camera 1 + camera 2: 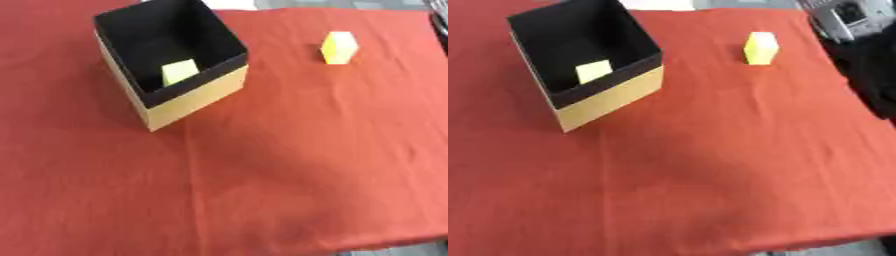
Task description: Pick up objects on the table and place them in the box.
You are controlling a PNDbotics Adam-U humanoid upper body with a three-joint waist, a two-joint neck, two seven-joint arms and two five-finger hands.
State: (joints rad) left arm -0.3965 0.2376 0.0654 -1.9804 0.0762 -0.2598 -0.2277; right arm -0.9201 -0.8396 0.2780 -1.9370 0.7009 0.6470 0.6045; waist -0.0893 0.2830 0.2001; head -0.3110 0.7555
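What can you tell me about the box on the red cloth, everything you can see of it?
The box is open-topped and squarish, with tan outer walls that look like cardboard, a black band round the rim and a black inside. It stands upright on the red cloth, towards the far left, turned corner-on to the camera. A yellow block lies on its floor. Nothing else touches it; no hand is near.

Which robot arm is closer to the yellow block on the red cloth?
Right, it seems. The black and silver right arm shows at the right edge, to the right of the yellow block and apart from it. The left arm shows in neither view.
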